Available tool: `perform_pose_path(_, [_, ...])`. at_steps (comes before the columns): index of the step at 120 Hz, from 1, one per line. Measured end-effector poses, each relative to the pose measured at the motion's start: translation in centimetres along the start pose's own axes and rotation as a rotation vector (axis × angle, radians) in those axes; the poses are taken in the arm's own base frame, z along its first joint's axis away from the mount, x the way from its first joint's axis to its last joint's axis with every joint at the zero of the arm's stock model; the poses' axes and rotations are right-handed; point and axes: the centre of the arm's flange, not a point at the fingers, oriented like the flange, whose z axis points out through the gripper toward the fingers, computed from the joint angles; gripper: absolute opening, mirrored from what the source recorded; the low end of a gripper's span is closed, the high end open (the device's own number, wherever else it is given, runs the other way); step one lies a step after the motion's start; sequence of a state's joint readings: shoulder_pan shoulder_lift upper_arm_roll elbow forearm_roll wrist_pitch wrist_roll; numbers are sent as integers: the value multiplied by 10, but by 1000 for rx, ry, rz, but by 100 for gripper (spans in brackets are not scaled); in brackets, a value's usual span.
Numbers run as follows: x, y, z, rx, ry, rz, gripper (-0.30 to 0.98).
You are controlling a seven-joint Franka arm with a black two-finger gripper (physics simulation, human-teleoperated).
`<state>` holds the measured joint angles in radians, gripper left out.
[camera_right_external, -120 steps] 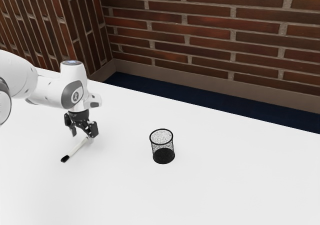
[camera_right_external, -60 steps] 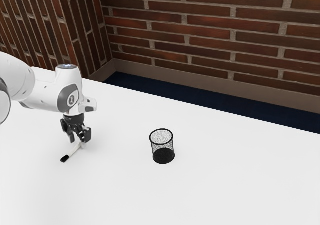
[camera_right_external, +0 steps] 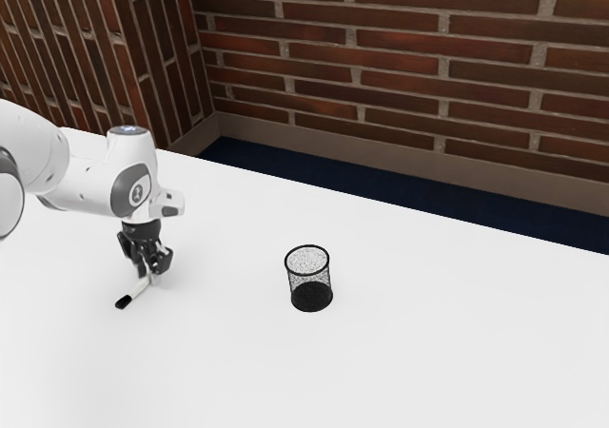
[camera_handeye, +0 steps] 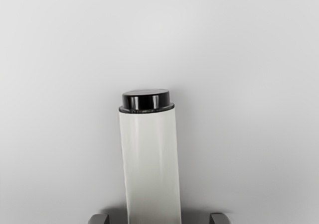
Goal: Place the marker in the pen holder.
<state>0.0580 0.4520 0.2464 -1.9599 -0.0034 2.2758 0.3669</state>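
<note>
We have our two-finger gripper (camera_handeye: 159,219) open wider than the white-barreled marker (camera_handeye: 152,169) it straddles, nothing gripped, presumably to pinch it for the wire-mesh pen holder (camera_right_external: 310,298) just below the exterior view's centre.

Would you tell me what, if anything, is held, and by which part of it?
Nothing: the open pincer straddles the marker, with gaps on both sides.

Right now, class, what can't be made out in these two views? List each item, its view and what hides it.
Exterior view: the end of the marker at the gripper, hidden by the gripper.
Exterior view: the base of the arm, cut off by the left edge.
Wrist view: the marker's other end, cut off by the lower edge.
</note>
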Motion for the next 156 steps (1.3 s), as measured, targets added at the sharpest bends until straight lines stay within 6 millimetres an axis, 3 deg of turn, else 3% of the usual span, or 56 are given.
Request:
perform_pose_path(48, [7,-2,-7,5,5,10,-1])
perform_pose_path(56, [13,-1,-19,8,19,14,-3])
perform_pose_path(62, [17,4,-38,11,49,23,-4])
perform_pose_path(79, [23,47,-136,-3,244,69,-6])
perform_pose_path(86, [24,73,-161,-8,333,97,-7])
perform_pose_path(104, [6,115,-172,13,527,125,-10])
perform_pose_path(117, [18,141,-189,35,692,150,-10])
perform_pose_path(128, [27,188,-208,33,847,211,-10])
perform_pose_path(146, [34,244,-210,10,1013,274,-10])
perform_pose_path(156, [31,260,-212,1,1069,284,-10])
